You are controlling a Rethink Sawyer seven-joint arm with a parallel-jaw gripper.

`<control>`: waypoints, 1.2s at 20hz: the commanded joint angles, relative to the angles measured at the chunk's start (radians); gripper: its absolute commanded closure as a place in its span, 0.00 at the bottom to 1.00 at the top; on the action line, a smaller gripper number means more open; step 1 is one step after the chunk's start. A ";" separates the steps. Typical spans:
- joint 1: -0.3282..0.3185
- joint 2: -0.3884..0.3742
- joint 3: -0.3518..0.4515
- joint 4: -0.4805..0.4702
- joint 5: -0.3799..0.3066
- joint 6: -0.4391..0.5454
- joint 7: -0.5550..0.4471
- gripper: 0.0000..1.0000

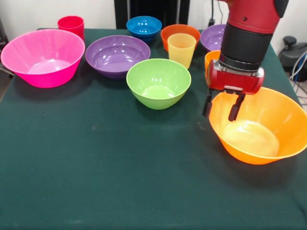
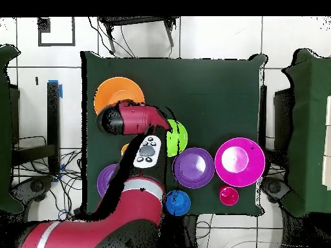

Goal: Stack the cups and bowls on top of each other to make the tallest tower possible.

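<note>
Orange big bowl [image 1: 259, 127] sits upright at the table's [image 1: 96, 182] edge side in the front view. I have the gripper [image 1: 221, 106] over its left rim, fingers [image 1: 234, 108] spread, one outside the wall and one inside, not yet pinching. Risk as I judge it: glossy, sloped wall may slip on closing, or the bowl tips and skids. The orange cup [image 1: 211, 60] just behind could get knocked.
</note>
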 commanded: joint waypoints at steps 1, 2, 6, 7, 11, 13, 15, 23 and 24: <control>0.099 0.098 -0.035 0.060 -0.007 -0.152 0.235 0.00; 0.115 0.111 -0.060 0.054 -0.002 -0.173 0.243 0.00; 0.137 0.138 -0.093 0.044 0.022 -0.197 0.248 0.00; 0.142 0.144 -0.101 0.042 0.027 -0.207 0.250 0.00; 0.153 0.160 -0.111 0.037 0.039 -0.226 0.261 0.00; 0.164 0.171 -0.129 0.029 0.044 -0.233 0.265 0.00; 0.159 0.176 -0.128 0.026 0.038 -0.242 0.257 0.00; 0.087 0.170 -0.043 0.026 0.000 -0.245 0.207 0.00; 0.076 0.166 -0.026 0.026 -0.004 -0.239 0.199 0.00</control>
